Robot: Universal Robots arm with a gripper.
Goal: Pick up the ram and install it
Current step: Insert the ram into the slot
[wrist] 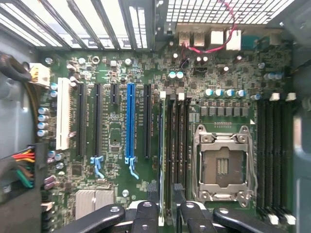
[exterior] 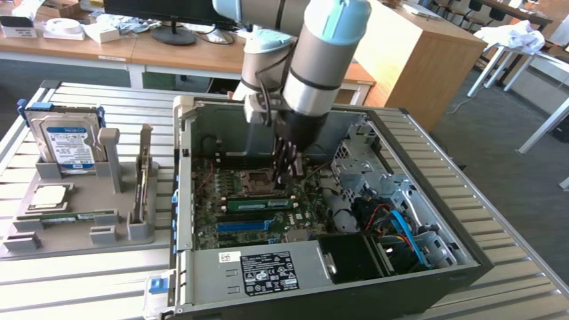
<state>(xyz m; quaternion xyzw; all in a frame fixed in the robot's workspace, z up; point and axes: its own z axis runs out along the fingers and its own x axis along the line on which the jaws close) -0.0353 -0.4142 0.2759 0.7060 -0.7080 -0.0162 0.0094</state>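
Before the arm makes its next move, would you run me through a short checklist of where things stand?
1. Jaws over the motherboard, inside the case: ok.
2. Ram standing on edge along the memory slots: ok.
3. Ram pressed fully home, latches shut: cannot tell.
4. Jaws apart, one each side of the ram: ok.
5. Other green stick lying in the grey holder: ok.

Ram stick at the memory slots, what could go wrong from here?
Misalignment: the ram sits edge-on along the memory slots, beside the open processor socket; if it is slightly off, pressing might bend it or scrape the board. Crowding: the hand is deep inside the case, near the metal cage, so a sideways drift could bump it.
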